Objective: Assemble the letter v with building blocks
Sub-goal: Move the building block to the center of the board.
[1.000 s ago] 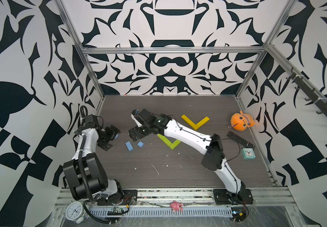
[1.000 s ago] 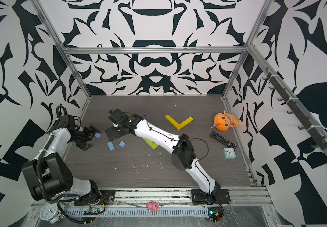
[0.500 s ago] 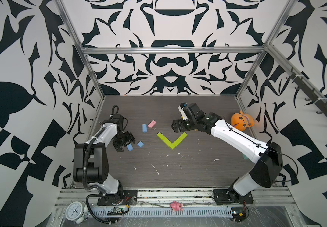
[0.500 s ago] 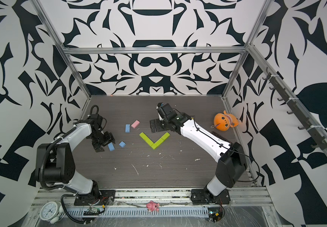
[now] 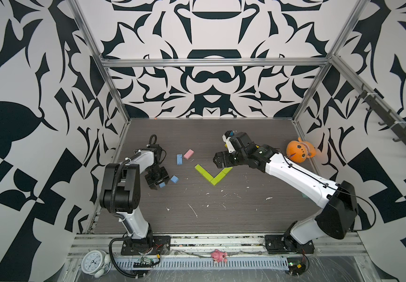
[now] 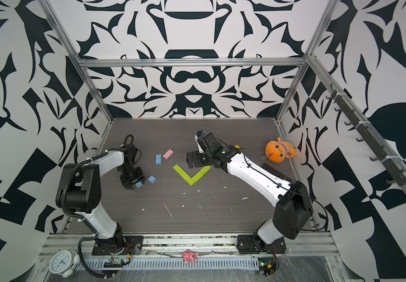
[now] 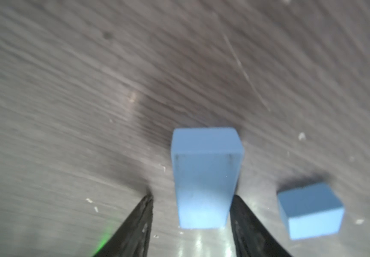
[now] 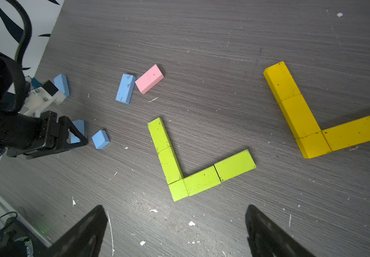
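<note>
A lime green V (image 5: 211, 173) (image 6: 191, 173) (image 8: 175, 169) of building blocks lies mid-table. A yellow V (image 8: 300, 118) lies behind it, mostly hidden under my right arm in both top views. My left gripper (image 5: 159, 184) (image 6: 133, 184) (image 7: 192, 197) is down at the table with a light blue block (image 7: 204, 178) (image 8: 77, 131) between its fingers. One finger is against the block and a gap shows at the other. A small blue block (image 5: 174, 179) (image 7: 310, 211) lies just beside it. My right gripper (image 5: 218, 162) (image 8: 176, 222) hangs open and empty above the green V.
A long blue block (image 5: 179, 159) (image 8: 125, 89) and a pink block (image 5: 188, 154) (image 8: 149, 79) lie left of the green V. An orange plush (image 5: 298, 152) and a remote (image 6: 276, 172) sit at the right wall. White crumbs dot the table front.
My left arm moved from the left wall to the blue block and its jaws have narrowed around it. My right arm swung from the left side back over the green V.
</note>
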`<state>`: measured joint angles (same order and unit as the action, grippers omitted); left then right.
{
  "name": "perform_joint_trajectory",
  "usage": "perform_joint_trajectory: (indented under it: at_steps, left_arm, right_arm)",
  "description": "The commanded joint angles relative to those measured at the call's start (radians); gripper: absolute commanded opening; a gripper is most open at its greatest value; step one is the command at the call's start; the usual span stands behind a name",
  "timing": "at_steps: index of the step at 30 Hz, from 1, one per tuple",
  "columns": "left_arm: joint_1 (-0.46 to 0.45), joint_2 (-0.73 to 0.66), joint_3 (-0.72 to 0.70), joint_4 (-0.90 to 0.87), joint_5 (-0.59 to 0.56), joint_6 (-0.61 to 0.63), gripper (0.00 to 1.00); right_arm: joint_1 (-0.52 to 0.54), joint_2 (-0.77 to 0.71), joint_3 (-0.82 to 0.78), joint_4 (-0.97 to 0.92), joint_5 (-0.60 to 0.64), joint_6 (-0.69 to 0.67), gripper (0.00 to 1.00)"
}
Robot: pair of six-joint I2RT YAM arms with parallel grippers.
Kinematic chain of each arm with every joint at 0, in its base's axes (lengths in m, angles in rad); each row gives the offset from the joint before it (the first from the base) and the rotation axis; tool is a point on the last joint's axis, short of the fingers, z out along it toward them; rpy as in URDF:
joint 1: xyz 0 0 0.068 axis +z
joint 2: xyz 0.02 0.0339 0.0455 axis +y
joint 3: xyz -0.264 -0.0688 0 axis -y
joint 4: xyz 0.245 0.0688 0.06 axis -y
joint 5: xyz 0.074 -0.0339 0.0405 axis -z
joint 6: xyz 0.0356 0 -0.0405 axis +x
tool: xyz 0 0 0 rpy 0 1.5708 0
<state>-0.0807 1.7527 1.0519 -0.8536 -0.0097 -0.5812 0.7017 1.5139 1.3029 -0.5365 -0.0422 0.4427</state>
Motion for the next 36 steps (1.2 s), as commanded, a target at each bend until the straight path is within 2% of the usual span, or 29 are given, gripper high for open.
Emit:
perform_joint_trajectory:
  at_steps: [1,8,14,20,28,36]
  left_arm:
    - [-0.002,0.03,0.024,-0.012,-0.031,-0.009,0.5]
    - [0.021,0.051,0.049,0.008,-0.05,-0.01,0.32]
    - [0.091,0.068,0.092,0.009,-0.038,0.014,0.27]
    - [0.166,0.081,0.117,0.019,0.003,0.023,0.26]
    - [0.193,0.119,0.147,0.013,0.004,0.03,0.26]
    - [0.217,0.132,0.148,0.02,0.005,0.035,0.26]
  right_arm:
    - [0.001,-0.031,-0.008,0.03,-0.002,0.02,0.99]
    - [0.002,-0.027,-0.001,0.022,-0.002,0.027,0.99]
    - [0.003,-0.015,-0.004,0.019,-0.009,0.038,0.99]
    - [0.005,0.004,-0.005,0.042,-0.034,0.058,0.99]
    - [0.021,0.034,0.018,0.05,-0.038,0.05,0.99]
    - [0.125,0.077,0.069,0.084,-0.037,-0.045,0.99]
